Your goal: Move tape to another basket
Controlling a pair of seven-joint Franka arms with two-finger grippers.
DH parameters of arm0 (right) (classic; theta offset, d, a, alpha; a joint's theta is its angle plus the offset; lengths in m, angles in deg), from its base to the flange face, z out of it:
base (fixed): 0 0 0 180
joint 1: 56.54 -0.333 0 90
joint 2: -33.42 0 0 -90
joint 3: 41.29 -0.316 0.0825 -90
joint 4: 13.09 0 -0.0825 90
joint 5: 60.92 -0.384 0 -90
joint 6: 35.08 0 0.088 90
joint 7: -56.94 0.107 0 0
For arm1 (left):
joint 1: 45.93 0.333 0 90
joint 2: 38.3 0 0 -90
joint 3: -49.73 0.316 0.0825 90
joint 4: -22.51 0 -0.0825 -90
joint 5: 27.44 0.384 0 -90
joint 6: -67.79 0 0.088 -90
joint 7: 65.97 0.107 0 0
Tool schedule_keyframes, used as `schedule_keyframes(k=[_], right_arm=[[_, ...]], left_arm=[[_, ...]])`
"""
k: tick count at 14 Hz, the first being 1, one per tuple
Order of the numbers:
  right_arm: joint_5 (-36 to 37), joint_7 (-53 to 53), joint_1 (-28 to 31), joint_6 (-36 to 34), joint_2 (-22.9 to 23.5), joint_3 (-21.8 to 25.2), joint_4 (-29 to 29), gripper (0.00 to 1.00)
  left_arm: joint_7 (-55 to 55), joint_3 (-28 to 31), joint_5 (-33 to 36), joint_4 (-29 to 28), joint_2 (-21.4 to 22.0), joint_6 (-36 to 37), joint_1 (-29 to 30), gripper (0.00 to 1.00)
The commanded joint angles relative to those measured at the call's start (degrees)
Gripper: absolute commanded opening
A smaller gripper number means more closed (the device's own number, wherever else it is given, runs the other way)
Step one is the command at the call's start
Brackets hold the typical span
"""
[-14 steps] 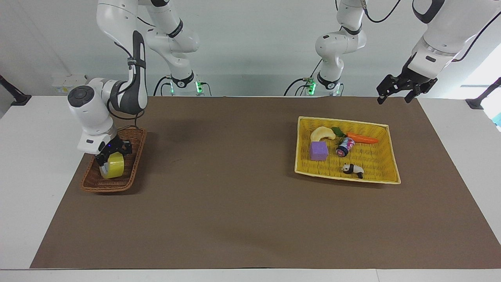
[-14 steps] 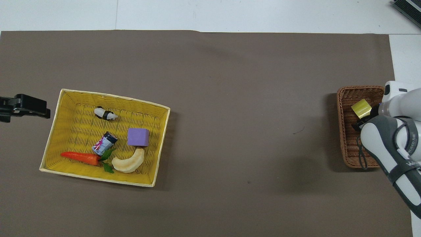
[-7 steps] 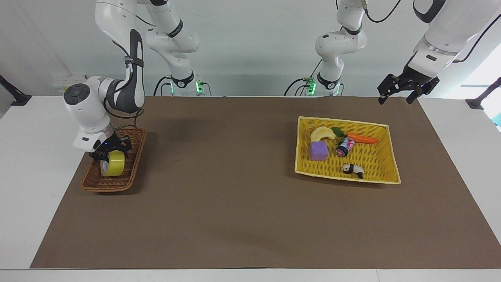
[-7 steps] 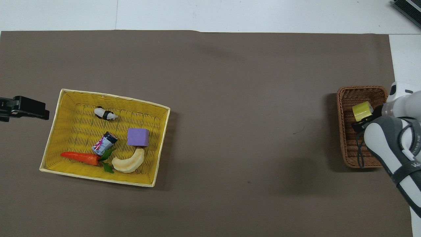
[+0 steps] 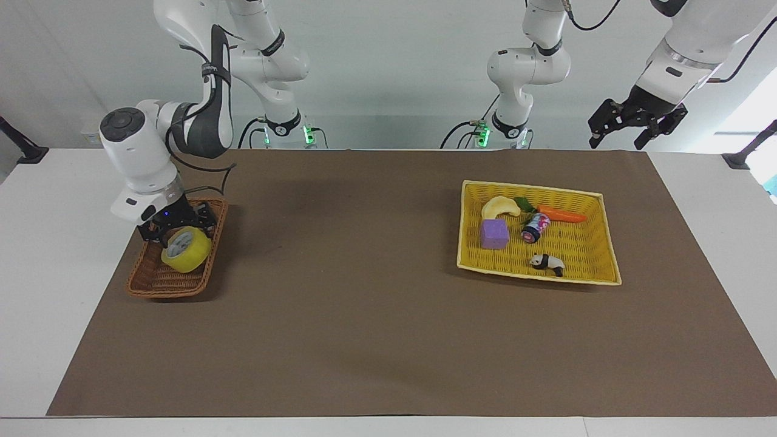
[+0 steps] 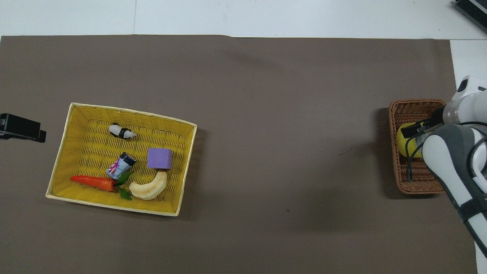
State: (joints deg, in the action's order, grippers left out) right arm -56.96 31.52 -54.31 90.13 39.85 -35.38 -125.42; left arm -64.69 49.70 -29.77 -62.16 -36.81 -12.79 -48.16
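- Tape: I see the yellow roll lying in the brown wicker basket, tilted, its white core ring facing up. It sits a little toward the end of the basket away from the robots. In the overhead view only a yellow sliver shows past the arm.
- Right gripper: I read it as hanging directly over the tape at the roll's 12 o'clock edge. Jaws spread wide and holding nothing; the roll lies free under them.
- Basket: it stands at the right arm's end of the brown surface, long axis running toward and away from the robots.
- Left gripper: waits in the air over the corner of the surface at the left arm's end, at about 1 o'clock from the yellow tray in the facing view. Jaws wide, nothing in them. The overhead view shows only its black tip.
- Yellow tray: holds a carrot, a banana, a purple block, a small can and a panda figure. The tray is well apart from the basket.
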Motion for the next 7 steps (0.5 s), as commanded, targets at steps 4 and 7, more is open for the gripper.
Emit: schedule_keyframes(k=[4, 7], right_arm=[[0.08, 21.26, -3.37, -2.33, -0.36, -1.69, 4.92, 1.0], [0.08, 26.9, -5.57, -7.59, -2.9, -1.52, 6.41, 1.0]], left_arm=[[1.44, 1.44, 1.37, 1.18, 0.01, 1.3, -0.67, 1.0], [1.44, 1.44, 1.28, 1.18, 0.01, 1.22, -0.58, 1.0]])
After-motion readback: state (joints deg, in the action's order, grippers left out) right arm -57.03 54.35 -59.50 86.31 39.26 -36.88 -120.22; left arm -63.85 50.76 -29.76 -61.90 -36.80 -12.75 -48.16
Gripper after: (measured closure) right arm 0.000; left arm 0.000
